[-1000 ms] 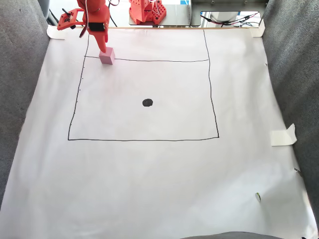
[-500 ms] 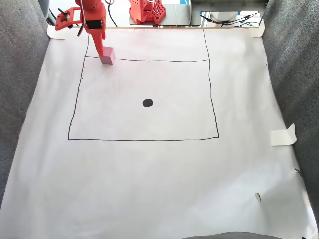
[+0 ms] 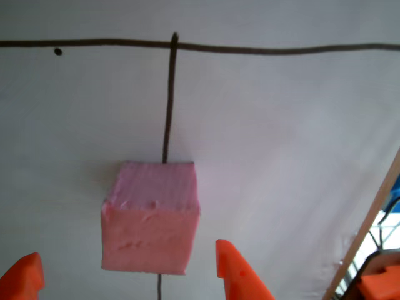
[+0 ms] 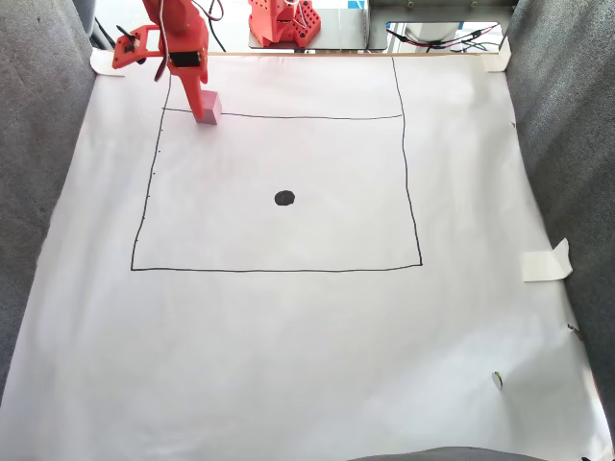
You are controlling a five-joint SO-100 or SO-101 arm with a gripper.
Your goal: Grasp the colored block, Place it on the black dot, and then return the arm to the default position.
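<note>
The pale pink cube [image 3: 151, 215] rests on white paper over a thin black line, and it lies between my two orange fingertips. My gripper [image 3: 127, 250] is open, with one finger [image 3: 25, 275] well clear of the cube and the other finger [image 3: 236, 269] close beside it. In the fixed view the cube [image 4: 212, 108] sits at the back left corner of the drawn rectangle. The gripper [image 4: 199, 110] reaches down onto it and covers its left part. The black dot [image 4: 284, 198] lies mid-rectangle, far from the cube.
Thin black lines [image 4: 404, 173] form a rectangle on the white paper. Grey fabric walls [image 4: 567, 144] stand on both sides. A tape piece [image 4: 546, 261] sits at the right edge. Orange hardware [image 4: 283, 21] and cables lie behind the back edge. A tiny speck [image 3: 58, 52] marks the paper.
The arm has lowered and shifted slightly right over the cube, so its finger now hides more of the cube's left side. The cube has stayed in place.
</note>
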